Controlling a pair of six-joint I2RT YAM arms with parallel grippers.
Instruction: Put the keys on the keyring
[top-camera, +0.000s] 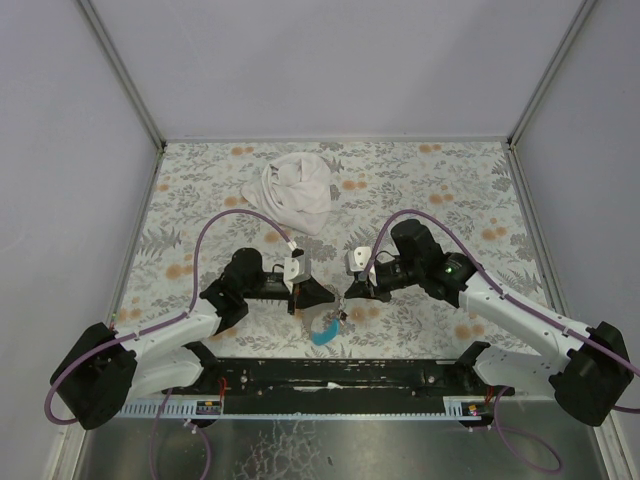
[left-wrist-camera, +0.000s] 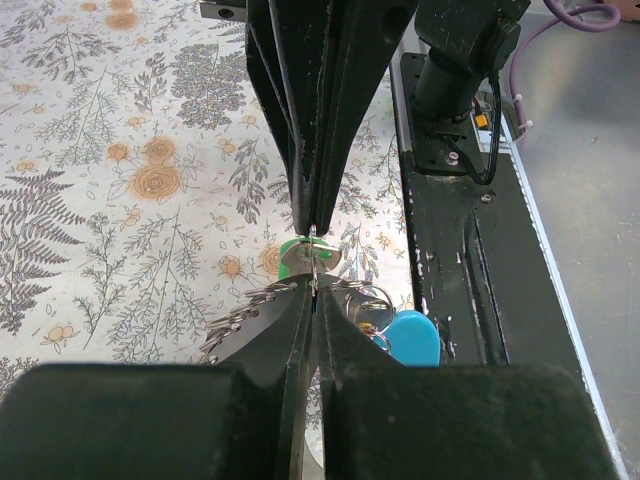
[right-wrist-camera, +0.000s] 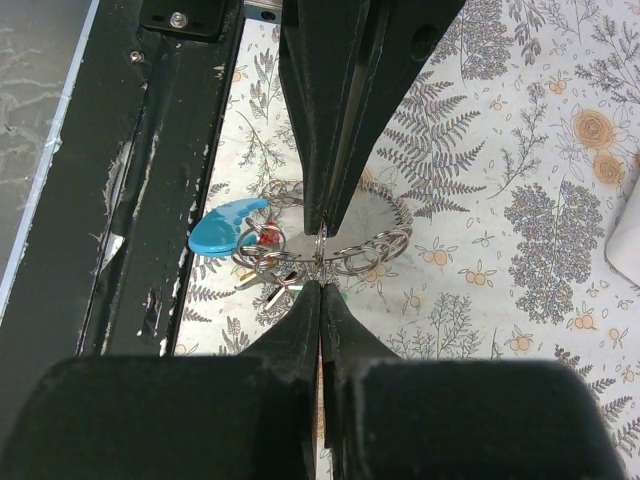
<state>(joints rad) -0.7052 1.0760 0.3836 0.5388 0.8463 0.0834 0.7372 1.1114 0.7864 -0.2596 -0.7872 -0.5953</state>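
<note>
My left gripper (top-camera: 316, 296) and right gripper (top-camera: 350, 291) meet tip to tip well above the table's near middle. In the left wrist view my left gripper (left-wrist-camera: 314, 290) is shut on the thin metal keyring (left-wrist-camera: 315, 268). The right gripper comes in from the top of that view, and the green key (left-wrist-camera: 297, 256) sits at its tips. In the right wrist view my right gripper (right-wrist-camera: 320, 285) is shut, with a sliver of green (right-wrist-camera: 343, 295) beside its tips. The keyring (right-wrist-camera: 320, 246) hangs with several small rings (right-wrist-camera: 372, 250), a red key (right-wrist-camera: 265, 238) and the light-blue piece (right-wrist-camera: 225, 226).
A crumpled white cloth (top-camera: 295, 190) lies at the back of the flowered table (top-camera: 450, 190). The black base rail (top-camera: 330, 375) runs along the near edge, close in front of the light-blue piece (top-camera: 325, 333). Grey walls enclose the sides and back.
</note>
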